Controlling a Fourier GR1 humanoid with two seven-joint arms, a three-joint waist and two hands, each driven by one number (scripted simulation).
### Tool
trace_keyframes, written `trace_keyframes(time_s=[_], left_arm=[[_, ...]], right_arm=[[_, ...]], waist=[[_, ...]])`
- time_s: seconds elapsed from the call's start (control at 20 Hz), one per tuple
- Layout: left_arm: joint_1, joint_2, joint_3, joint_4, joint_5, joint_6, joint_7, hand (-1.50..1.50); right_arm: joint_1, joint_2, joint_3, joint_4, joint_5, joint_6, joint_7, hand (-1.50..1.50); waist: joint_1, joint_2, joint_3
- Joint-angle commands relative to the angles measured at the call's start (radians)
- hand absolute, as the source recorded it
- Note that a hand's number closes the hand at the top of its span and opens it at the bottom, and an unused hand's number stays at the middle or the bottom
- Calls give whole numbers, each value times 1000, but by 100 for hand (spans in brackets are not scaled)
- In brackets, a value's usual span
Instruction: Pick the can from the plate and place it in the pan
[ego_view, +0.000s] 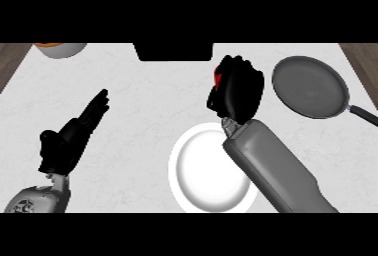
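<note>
round white plate (210, 172) near edge of the bench, bare | left robot hand (70, 137) resting, fingers straight | right robot hand (236, 90) curled round red can (218, 76), lifted off plate for carrying | round grey metal pan (310, 86) just right, waiting

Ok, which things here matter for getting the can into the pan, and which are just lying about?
Part of the job:
- can, red, right hand curled round it
- plate, white, nothing on it
- pan, grey, nothing in it

Lying about:
- orange-and-white bowl, far left corner
- black object, back edge
- left hand, open, resting
</note>
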Motion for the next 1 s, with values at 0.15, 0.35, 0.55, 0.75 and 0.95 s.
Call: trace_keyframes(time_s=[0.15, 0.35, 0.55, 0.75, 0.95], left_arm=[[-77, -19, 21, 86, -8, 1, -18, 0], [-15, -42, -5, 41, -29, 7, -29, 0], [42, -25, -10, -16, -19, -31, -41, 0], [6, -45, -2, 46, -29, -26, -61, 0], [-15, -97, -51, 45, -99, 30, -47, 0]], right_arm=[[62, -41, -196, 55, -43, -255, -91, 150], [60, -120, -298, 165, -91, -318, -234, 150], [103, -134, -335, 329, -46, -455, -293, 150], [38, -225, -440, 508, -146, -528, -469, 150], [-6, -257, -514, 665, -234, -603, -628, 150]], waist=[[2, 10, 0], [12, 7, 0], [19, 7, 0], [26, 13, 1], [30, 14, 1]])
